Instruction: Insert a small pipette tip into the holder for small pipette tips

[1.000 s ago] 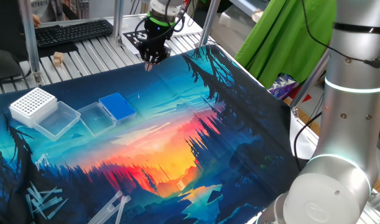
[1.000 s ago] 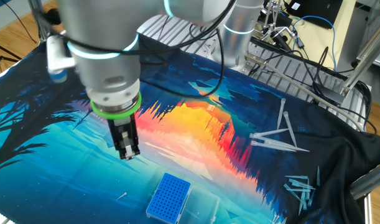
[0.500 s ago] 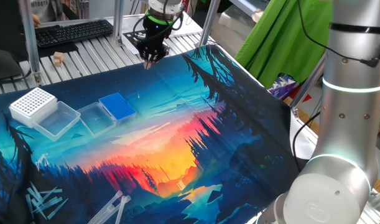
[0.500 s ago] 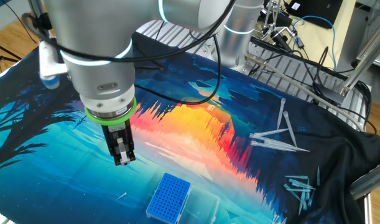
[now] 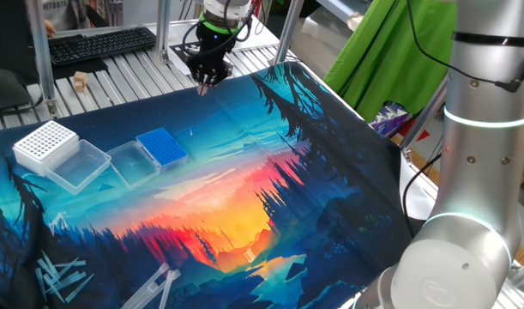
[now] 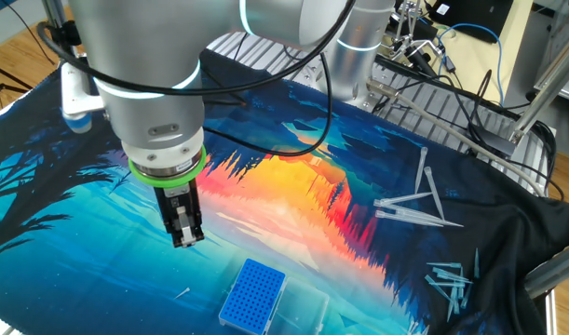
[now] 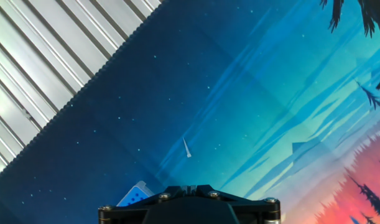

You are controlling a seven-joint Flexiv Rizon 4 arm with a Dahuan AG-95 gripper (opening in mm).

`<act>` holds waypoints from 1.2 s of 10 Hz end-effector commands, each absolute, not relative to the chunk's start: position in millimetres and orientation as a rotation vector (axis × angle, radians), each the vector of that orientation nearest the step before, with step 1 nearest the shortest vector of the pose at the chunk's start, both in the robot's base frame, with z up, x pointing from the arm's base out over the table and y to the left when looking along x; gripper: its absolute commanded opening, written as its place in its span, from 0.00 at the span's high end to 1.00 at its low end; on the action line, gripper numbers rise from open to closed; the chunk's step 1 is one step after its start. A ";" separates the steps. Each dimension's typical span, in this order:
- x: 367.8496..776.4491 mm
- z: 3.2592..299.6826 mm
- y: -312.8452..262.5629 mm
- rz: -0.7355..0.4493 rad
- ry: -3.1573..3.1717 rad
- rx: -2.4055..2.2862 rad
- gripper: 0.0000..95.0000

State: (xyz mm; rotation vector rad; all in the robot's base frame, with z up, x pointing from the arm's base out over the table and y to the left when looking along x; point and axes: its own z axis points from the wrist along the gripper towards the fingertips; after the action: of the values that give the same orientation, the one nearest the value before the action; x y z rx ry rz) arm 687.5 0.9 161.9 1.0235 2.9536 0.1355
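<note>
hovering | tool pointing down, raised | small pipette tip on mat

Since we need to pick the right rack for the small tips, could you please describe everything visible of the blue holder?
The blue holder is a small rectangular bright-blue block, plastic by its look, with a fine grid of tiny holes on top; no tips are seen in it. It sits flat on the printed cloth, joined to a clear plastic tray. A white box with bigger holes lies beyond that tray. The end effector hangs above the cloth, apart from it.
</note>
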 end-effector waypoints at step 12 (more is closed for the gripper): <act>688.7 161.9 0.8 0.103 2.943 0.888 1.00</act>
State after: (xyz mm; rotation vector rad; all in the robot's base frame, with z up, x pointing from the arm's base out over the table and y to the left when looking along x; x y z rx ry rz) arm 685.8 0.8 162.3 0.8775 2.9391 0.1012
